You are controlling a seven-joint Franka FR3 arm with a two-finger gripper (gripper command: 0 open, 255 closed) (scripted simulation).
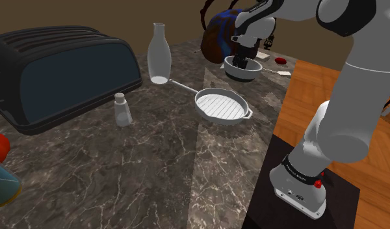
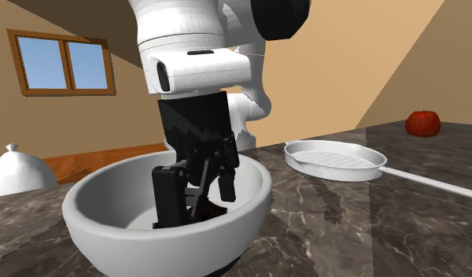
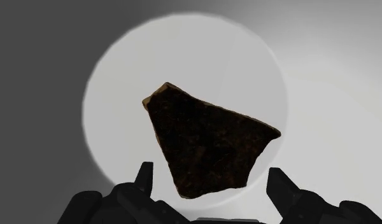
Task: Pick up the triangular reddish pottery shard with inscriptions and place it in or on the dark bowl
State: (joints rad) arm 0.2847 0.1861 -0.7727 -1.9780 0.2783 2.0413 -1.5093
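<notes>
A dark brown, roughly triangular shard [image 3: 209,140] lies flat on the pale floor of a round bowl [image 3: 120,76]. The bowl [image 1: 243,73] is drawn white-grey and stands at the far end of the marble counter. My gripper [image 1: 241,62] reaches straight down into it. In the second exterior view the black gripper [image 2: 199,208] is inside the bowl [image 2: 93,197], below its rim. In the wrist view the gripper [image 3: 211,181] is open just above the shard. Its fingertips [image 3: 144,175] stand apart on either side of the shard's narrow end and do not clasp it.
A white ribbed grill pan [image 1: 220,105] with a long handle lies on the counter nearer the stand. A glass bottle [image 1: 159,53], a shaker [image 1: 123,109] and a big dark toaster [image 1: 57,71] stand towards the shoulder view's left. A dark rounded object [image 1: 220,36] sits behind the bowl.
</notes>
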